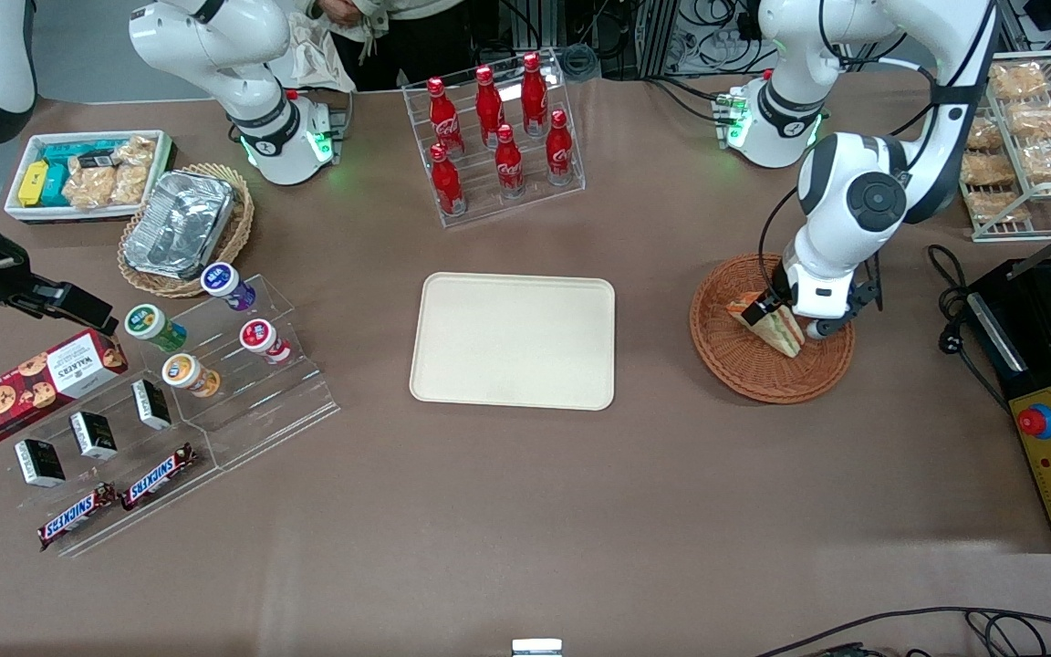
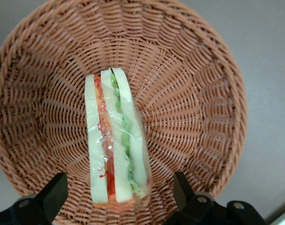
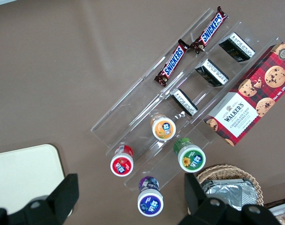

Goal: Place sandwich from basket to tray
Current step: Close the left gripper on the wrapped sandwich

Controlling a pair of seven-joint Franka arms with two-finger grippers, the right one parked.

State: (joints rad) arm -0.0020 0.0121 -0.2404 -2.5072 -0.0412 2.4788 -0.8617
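The sandwich [image 1: 770,321], a plastic-wrapped wedge of white bread with red, orange and green layers, lies in the reddish-brown wicker basket [image 1: 744,374] toward the working arm's end of the table. It also shows in the left wrist view [image 2: 115,140], on the basket's woven floor [image 2: 189,103]. My left gripper [image 1: 785,315] hangs well above the basket; in the left wrist view the gripper [image 2: 118,192] is open, one black finger [image 2: 50,194] on each side of the sandwich's wide end, with a gap to the bread on both sides. The cream tray [image 1: 514,339] lies bare at the table's middle.
A clear rack of red cola bottles [image 1: 496,137] stands farther from the front camera than the tray. Clear stands with yoghurt cups [image 1: 206,338] and snack bars, a foil pan in a tan basket [image 1: 183,224] lie toward the parked arm's end. A black appliance [image 1: 1050,365] sits beside the basket.
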